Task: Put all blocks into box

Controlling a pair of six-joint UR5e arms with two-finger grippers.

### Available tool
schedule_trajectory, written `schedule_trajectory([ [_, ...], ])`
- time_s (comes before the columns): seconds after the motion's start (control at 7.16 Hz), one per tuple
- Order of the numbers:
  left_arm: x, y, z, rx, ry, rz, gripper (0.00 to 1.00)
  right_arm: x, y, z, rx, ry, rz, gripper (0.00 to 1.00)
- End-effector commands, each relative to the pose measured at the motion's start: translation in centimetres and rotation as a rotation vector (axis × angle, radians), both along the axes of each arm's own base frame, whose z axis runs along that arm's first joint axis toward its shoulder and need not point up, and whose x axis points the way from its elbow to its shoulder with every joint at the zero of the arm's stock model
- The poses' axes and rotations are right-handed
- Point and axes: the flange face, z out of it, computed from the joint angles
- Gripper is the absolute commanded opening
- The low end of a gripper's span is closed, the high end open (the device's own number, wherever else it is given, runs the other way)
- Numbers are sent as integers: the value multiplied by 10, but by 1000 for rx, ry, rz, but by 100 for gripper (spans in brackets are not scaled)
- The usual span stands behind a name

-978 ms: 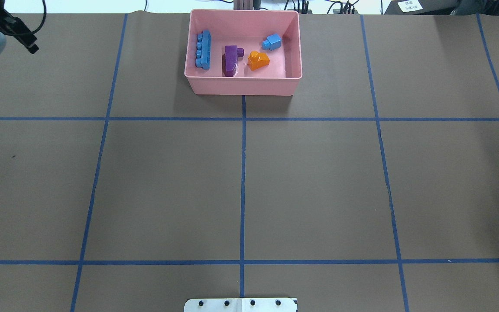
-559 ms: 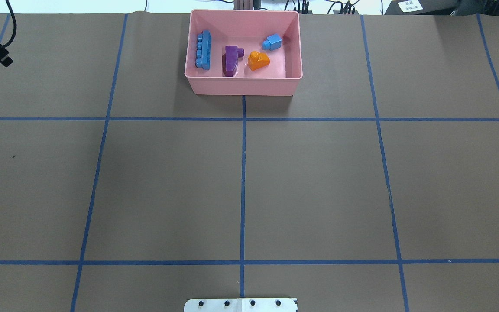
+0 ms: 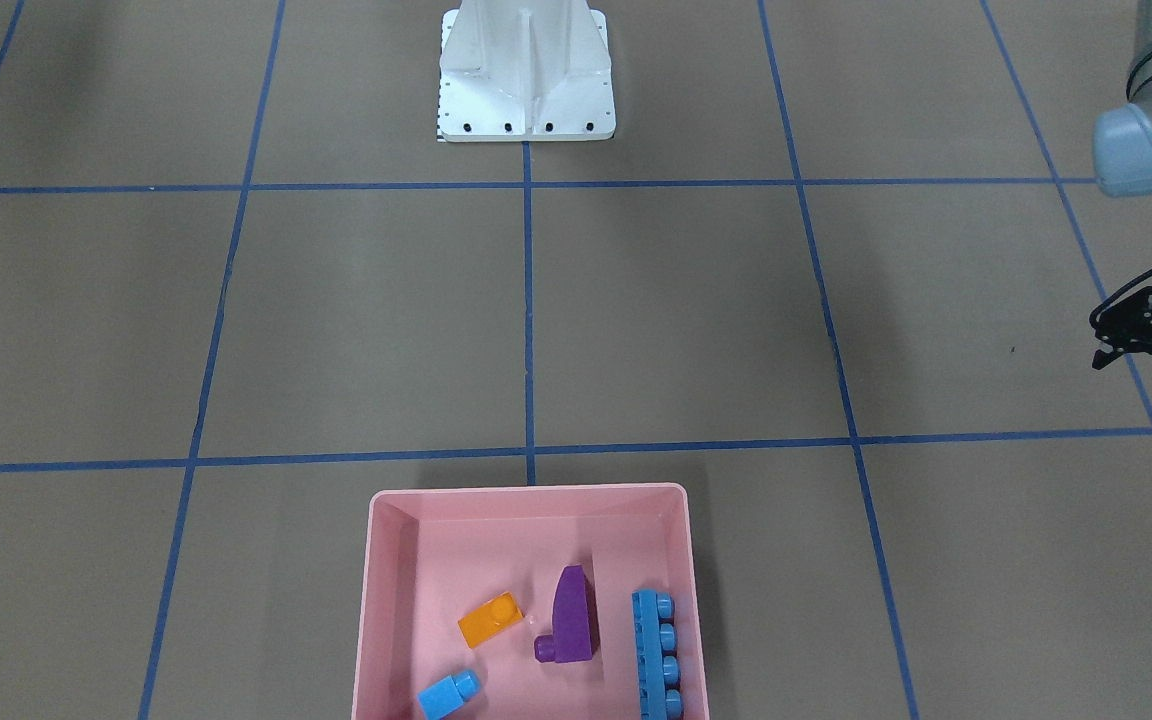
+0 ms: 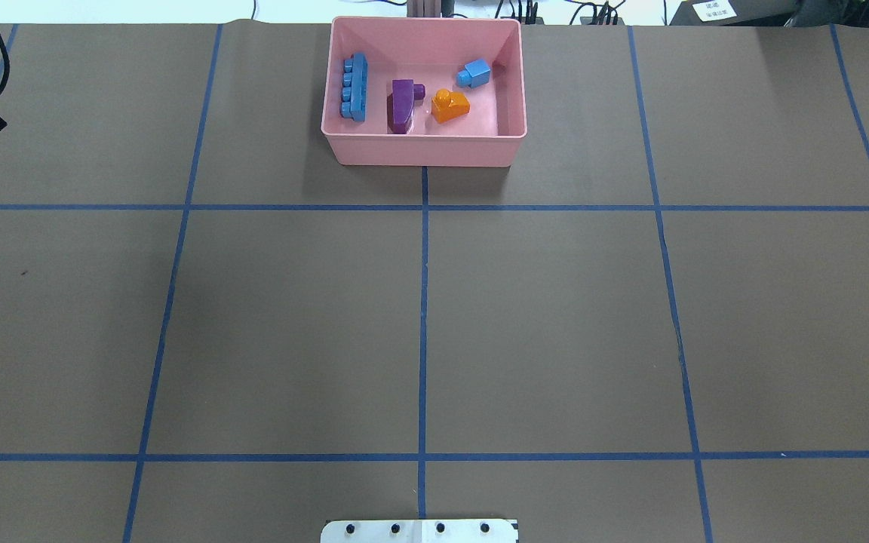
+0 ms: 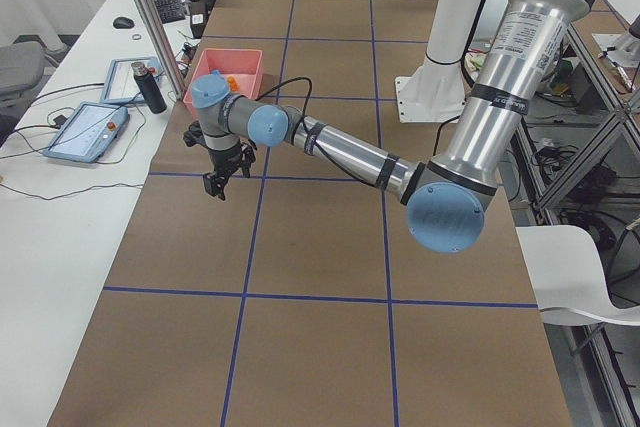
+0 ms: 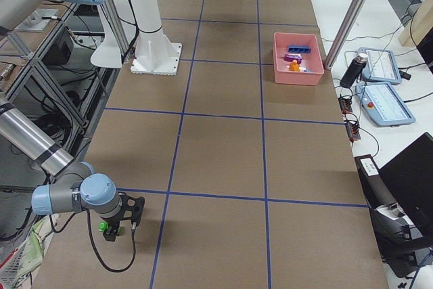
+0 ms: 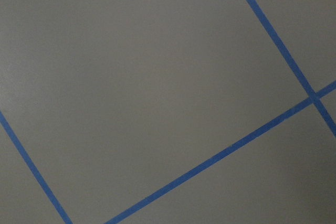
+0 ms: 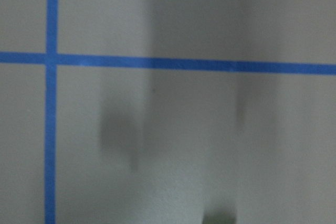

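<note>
The left gripper (image 5: 220, 182) hangs over bare table (image 4: 555, 317), near the table's left end and well apart from the box (image 4: 423, 151). In the front view its jaws look spread wide with nothing between them, though the edge of the picture cuts part of it off. Its wrist camera shows only brown table and blue tape.

The right gripper (image 6: 114, 225) is low at the table's far right end, seen from the side cameras only. Its tips are above the green block (image 6: 103, 227), which is on the table there. Its jaws are wide open and do not grip the block.

Four blocks lie in the box. In the overhead view the long blue (image 4: 354, 87) is along the left wall and the purple (image 4: 402, 105) is near the middle. The orange (image 4: 449, 105) is just right of the purple, and the small blue (image 4: 474, 73) is toward the far right corner.
</note>
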Motion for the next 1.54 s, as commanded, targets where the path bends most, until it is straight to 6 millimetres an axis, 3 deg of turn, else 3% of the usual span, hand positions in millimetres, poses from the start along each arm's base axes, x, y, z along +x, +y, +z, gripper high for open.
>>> schedule_trajectory([
  [0.0,1,2,-1,1,3,1,100,2,12,12,-25,4,-11,99],
  [0.7,3,2,-1,1,3,4,100,0,30,27,-36,-81,-82,99],
  [1.12,4,2,-2,2,4,6,100,-1,26,39,9,-93,-141,99],
  [1.26,4,2,-1,0,4,6,100,-2,24,38,16,-97,-146,89],
  [1.4,4,2,-2,2,4,6,100,-2,23,38,19,-100,-150,51],
])
